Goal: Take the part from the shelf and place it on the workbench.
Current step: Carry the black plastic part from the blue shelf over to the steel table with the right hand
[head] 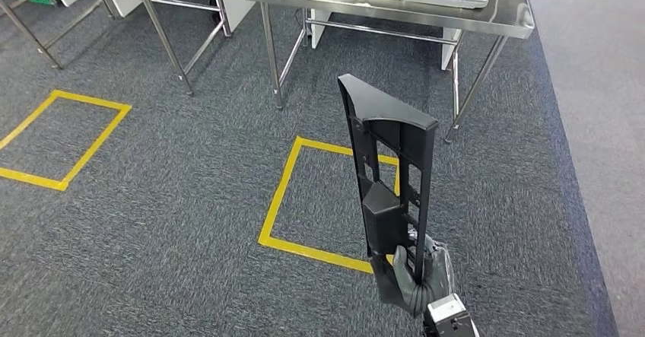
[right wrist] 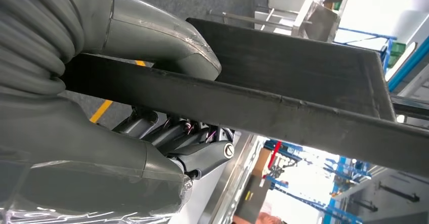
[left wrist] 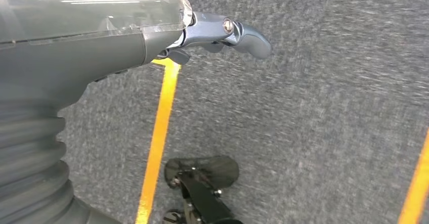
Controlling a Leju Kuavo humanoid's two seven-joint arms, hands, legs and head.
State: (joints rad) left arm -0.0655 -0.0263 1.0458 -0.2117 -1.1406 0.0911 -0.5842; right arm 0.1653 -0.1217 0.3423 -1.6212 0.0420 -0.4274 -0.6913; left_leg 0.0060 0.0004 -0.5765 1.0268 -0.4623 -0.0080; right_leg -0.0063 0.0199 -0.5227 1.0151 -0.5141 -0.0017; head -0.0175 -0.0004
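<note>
Carpet (head: 175,200) with yellow squares (head: 323,200) fronts steel workbench (head: 426,14); right hand (head: 417,276) grasps part (head: 392,177).

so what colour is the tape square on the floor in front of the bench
Yellow, on dark grey carpet; the tape square shows best in the head view.

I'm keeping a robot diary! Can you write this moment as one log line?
right hand: holds black part upright | left hand: holds nothing | workbench: ahead, part not yet placed
</note>
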